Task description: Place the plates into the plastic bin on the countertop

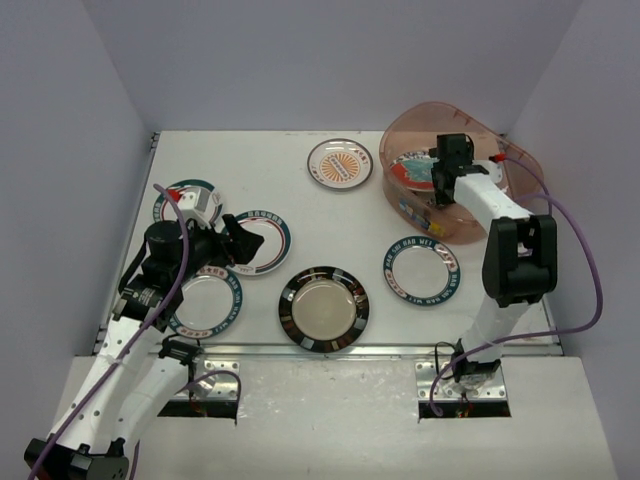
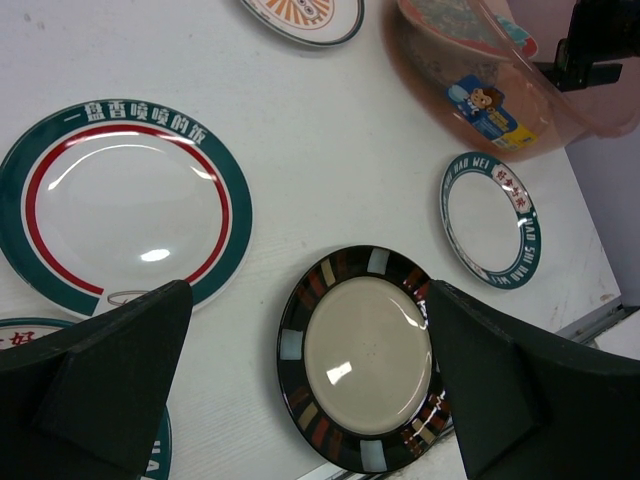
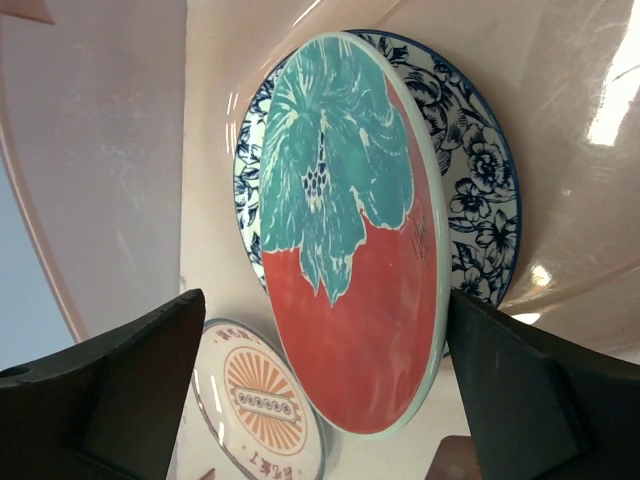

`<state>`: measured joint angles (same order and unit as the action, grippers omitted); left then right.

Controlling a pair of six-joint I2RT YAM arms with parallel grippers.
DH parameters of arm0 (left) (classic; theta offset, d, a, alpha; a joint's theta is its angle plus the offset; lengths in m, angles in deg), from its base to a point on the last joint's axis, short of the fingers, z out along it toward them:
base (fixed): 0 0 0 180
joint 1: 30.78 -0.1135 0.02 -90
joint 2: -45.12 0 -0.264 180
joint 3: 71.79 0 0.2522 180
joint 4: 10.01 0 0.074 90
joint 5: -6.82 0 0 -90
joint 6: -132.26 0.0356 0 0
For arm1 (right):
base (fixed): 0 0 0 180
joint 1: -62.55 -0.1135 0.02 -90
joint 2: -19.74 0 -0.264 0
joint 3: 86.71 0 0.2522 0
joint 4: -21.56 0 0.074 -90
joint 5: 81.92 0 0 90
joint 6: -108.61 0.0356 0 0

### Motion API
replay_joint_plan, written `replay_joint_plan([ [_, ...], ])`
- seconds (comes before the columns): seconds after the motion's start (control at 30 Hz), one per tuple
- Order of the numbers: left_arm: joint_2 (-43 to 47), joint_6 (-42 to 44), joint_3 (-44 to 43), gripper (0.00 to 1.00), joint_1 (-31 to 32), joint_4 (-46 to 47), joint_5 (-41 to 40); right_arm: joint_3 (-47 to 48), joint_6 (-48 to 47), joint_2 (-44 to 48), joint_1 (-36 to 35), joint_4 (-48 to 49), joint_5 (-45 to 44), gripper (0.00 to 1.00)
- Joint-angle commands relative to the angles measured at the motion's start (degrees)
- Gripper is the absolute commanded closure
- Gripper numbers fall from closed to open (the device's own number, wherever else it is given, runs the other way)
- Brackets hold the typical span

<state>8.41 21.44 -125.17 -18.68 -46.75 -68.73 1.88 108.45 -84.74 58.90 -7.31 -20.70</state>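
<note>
The plastic bin [image 1: 470,228] stands at the back right of the countertop [image 1: 330,215]. My right gripper [image 1: 445,172] is inside it, open and empty. In the right wrist view the gripper [image 3: 325,300] hangs over the teal-and-red floral plate [image 3: 345,230], which leans on the blue-patterned plate [image 3: 480,180]. My left gripper [image 1: 235,243] is open and empty above the left plates. In the left wrist view the gripper [image 2: 308,300] frames the black-rimmed plate [image 2: 365,360], with a teal-and-red-ringed plate [image 2: 125,205] to its left.
On the countertop lie the orange-centred plate [image 1: 339,163], a teal lettered plate [image 1: 421,270], the black-rimmed plate [image 1: 323,307], the teal-and-red-ringed plate [image 1: 268,240], another teal-rimmed plate [image 1: 205,302], and one half hidden under my left arm [image 1: 172,203]. A metal rail [image 1: 330,349] runs along the front.
</note>
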Motion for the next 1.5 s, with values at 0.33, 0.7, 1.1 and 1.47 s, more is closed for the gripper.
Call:
replay_joint_plan([
  [0.33,-1.3,0.5,-0.3,0.0,0.7,1.8,-1.4,25.6,2.6,-13.3,5.1,-30.9,15.1,0.01],
  [0.7,-6.3,-1.8,-3.2,0.0,1.5,-2.8,-8.4,28.6,-4.8,-10.8,4.8,-35.6,13.9,0.01],
  [1.1,-13.5,-9.4,3.7,0.0,8.2,5.6,-0.7,14.3,-45.9,13.1,-8.8,0.5,20.0,0.01],
  [1.47,-27.0,-11.2,12.9,0.07,15.4,16.6,2.8,-14.5,-66.1,36.5,-10.3,7.2,63.0,0.01],
])
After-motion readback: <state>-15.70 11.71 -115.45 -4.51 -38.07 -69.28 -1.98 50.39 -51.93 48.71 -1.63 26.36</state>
